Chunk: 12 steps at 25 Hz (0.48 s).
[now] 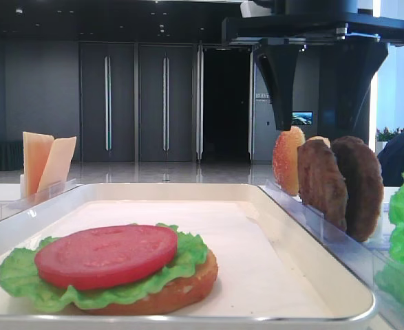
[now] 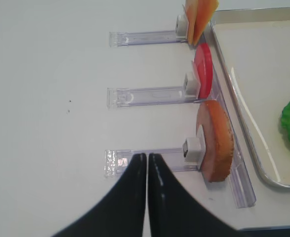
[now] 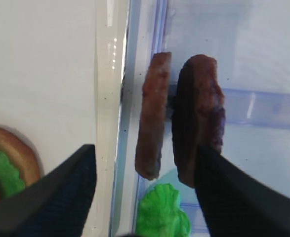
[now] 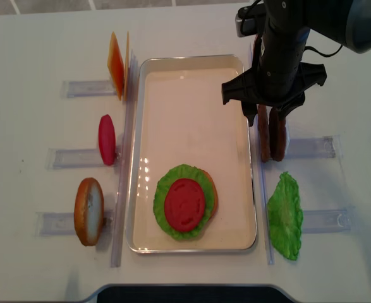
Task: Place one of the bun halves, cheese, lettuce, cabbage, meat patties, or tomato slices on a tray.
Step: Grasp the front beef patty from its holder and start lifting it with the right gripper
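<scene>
Two dark-brown meat patties stand on edge in a clear rack right of the cream tray. My right gripper hangs over them, open, nothing held. In the right wrist view its fingers straddle both patties, one finger over the tray rim, the other past the outer patty. On the tray lies a bun half topped with lettuce and a tomato slice. My left gripper is shut and empty, over the table left of a standing bun half.
Clear racks left of the tray hold cheese, a tomato slice and a bun half. A lettuce leaf lies in the right rack nearest the front. Another bun half stands behind the patties.
</scene>
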{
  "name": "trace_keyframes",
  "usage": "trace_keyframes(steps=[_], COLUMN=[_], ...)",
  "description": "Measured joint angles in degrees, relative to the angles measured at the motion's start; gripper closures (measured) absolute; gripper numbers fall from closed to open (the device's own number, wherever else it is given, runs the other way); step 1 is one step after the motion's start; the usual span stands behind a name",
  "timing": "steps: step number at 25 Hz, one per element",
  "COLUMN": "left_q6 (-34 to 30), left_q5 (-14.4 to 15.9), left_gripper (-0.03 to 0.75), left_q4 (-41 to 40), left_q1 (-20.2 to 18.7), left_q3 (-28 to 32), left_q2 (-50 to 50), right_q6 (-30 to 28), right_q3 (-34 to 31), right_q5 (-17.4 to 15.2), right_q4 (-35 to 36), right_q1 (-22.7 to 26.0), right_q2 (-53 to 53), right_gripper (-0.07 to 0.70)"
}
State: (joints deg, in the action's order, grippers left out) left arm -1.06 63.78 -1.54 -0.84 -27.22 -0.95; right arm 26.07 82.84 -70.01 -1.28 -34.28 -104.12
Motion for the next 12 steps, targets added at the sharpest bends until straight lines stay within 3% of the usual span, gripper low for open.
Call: trace_keyframes(steps=[12], left_q6=[-0.35], left_q5=[0.0], left_gripper=[0.715], left_q4=[0.0], left_q1=[0.0], left_q3=[0.0], left_q2=[0.0], right_q6=[0.0], right_q3=[0.0], right_q5=[2.12], right_q4=[1.28], right_q1=[0.0], right_q2=[-0.51], right_gripper=[0.189])
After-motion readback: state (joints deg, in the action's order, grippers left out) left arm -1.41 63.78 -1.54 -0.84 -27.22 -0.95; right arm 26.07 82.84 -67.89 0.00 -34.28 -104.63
